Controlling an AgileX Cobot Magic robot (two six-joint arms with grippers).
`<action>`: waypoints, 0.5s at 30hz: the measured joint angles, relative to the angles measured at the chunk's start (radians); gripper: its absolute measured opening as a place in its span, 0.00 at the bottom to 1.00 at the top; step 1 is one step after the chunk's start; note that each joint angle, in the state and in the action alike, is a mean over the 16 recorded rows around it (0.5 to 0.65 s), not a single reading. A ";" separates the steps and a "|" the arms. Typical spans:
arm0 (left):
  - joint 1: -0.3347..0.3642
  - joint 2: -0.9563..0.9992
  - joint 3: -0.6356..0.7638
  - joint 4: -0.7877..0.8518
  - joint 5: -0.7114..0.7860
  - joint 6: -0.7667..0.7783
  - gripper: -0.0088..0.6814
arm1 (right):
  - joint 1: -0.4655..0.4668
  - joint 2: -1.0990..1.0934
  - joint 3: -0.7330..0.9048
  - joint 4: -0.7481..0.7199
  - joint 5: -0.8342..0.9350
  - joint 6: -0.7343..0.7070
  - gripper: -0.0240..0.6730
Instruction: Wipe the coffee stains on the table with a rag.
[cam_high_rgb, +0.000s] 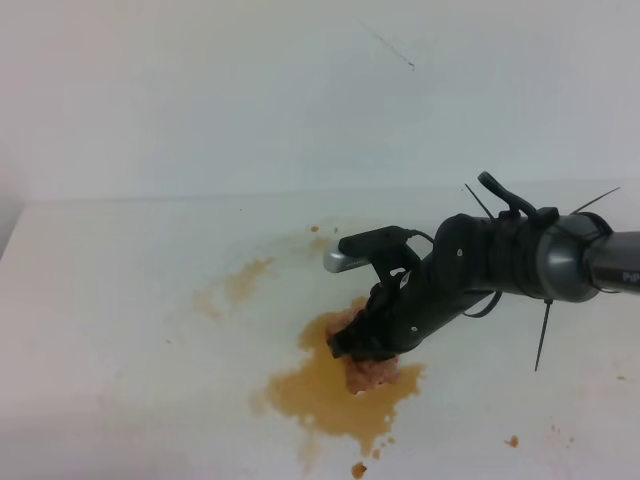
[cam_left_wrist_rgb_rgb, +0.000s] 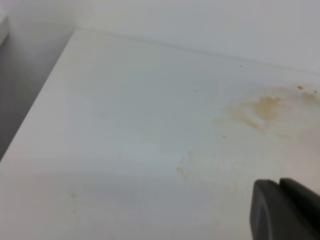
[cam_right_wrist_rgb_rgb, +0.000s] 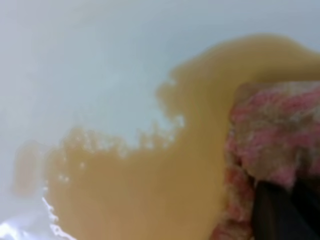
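Observation:
The white table (cam_high_rgb: 110, 300) carries a large tan-brown coffee stain (cam_high_rgb: 320, 395) at front centre and a paler smear (cam_high_rgb: 240, 283) to its upper left. My right gripper (cam_high_rgb: 365, 350) reaches in from the right and is shut on the reddish-brown rag (cam_high_rgb: 372, 373), pressing it down into the large stain. In the right wrist view the mottled pink-brown rag (cam_right_wrist_rgb_rgb: 272, 145) lies on the wet stain (cam_right_wrist_rgb_rgb: 150, 190) with a dark fingertip (cam_right_wrist_rgb_rgb: 272, 215) on it. The left gripper shows only as a dark finger (cam_left_wrist_rgb_rgb: 280, 210) over the table (cam_left_wrist_rgb_rgb: 110, 130); the pale smear (cam_left_wrist_rgb_rgb: 260, 110) lies beyond it.
Small brown specks lie near the front edge (cam_high_rgb: 358, 469) and at the right (cam_high_rgb: 512, 440). A white wall (cam_high_rgb: 250, 90) stands behind the table. The table's left edge (cam_left_wrist_rgb_rgb: 35, 112) drops off in the left wrist view.

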 joint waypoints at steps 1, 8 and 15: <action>0.000 0.000 0.000 0.000 0.000 0.000 0.01 | 0.001 -0.005 0.000 0.002 -0.001 0.002 0.03; 0.000 0.000 0.000 0.000 0.000 0.000 0.01 | 0.002 -0.071 0.005 -0.012 -0.011 0.028 0.03; 0.000 0.000 0.000 0.000 0.000 0.000 0.01 | -0.001 -0.204 0.065 -0.083 -0.050 0.074 0.03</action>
